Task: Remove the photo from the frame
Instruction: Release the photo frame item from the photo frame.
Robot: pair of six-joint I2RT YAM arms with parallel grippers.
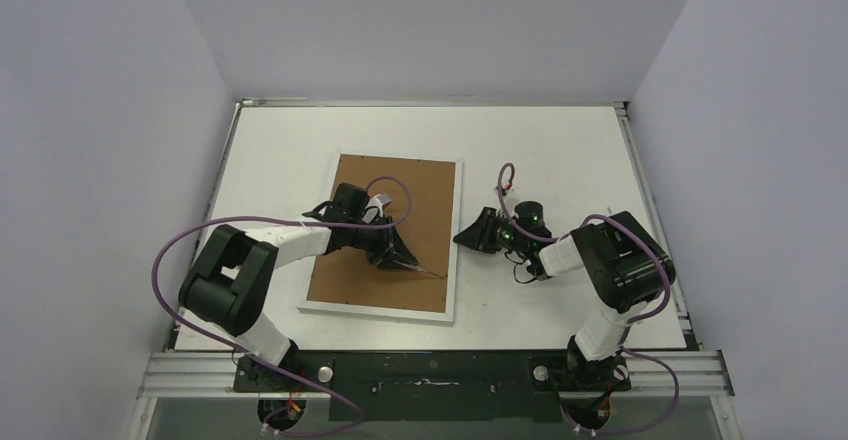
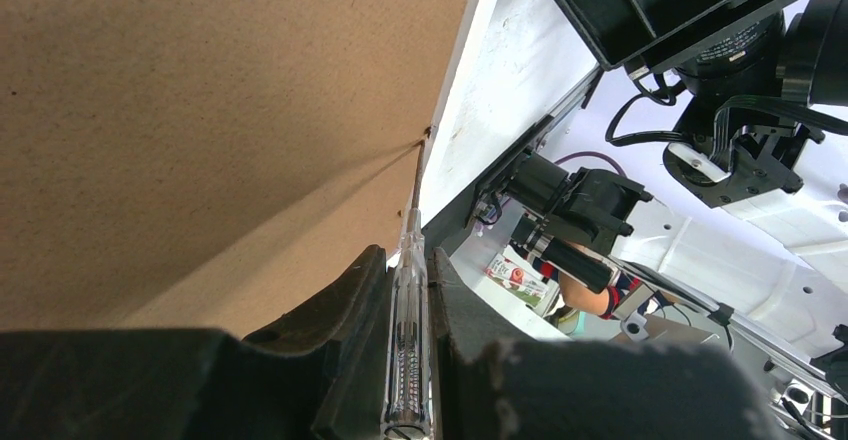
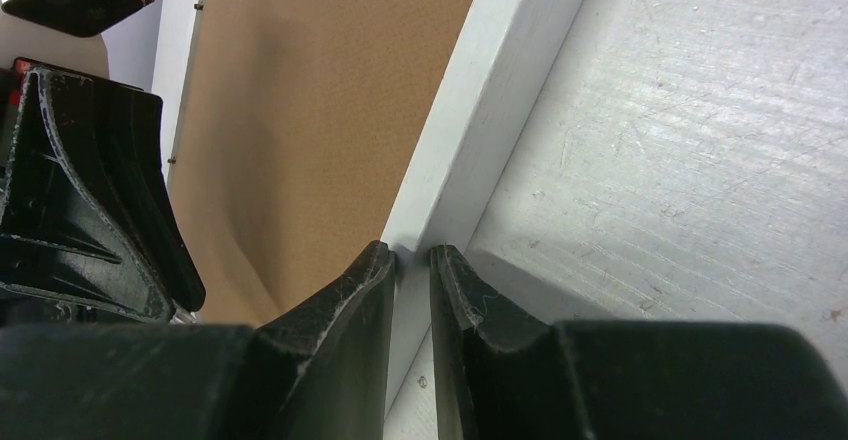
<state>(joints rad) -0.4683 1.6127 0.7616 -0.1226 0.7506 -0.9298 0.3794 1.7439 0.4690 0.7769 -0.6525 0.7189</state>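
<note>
The frame (image 1: 379, 309) lies face down on the table, its brown backing board (image 1: 400, 185) facing up. The photo is hidden. My left gripper (image 1: 408, 259) is over the backing, shut on a clear-handled screwdriver (image 2: 410, 340). The screwdriver's tip touches the seam between the backing (image 2: 200, 110) and the white right border (image 2: 500, 90). My right gripper (image 1: 463, 237) is at the frame's right edge. In the right wrist view its jaws (image 3: 412, 255) are nearly closed with the white border (image 3: 480, 110) between them.
The white table (image 1: 550, 150) extends behind and to the right of the frame. The left gripper's black body (image 3: 80, 190) shows close by in the right wrist view. The right arm (image 2: 720, 60) fills the upper right of the left wrist view.
</note>
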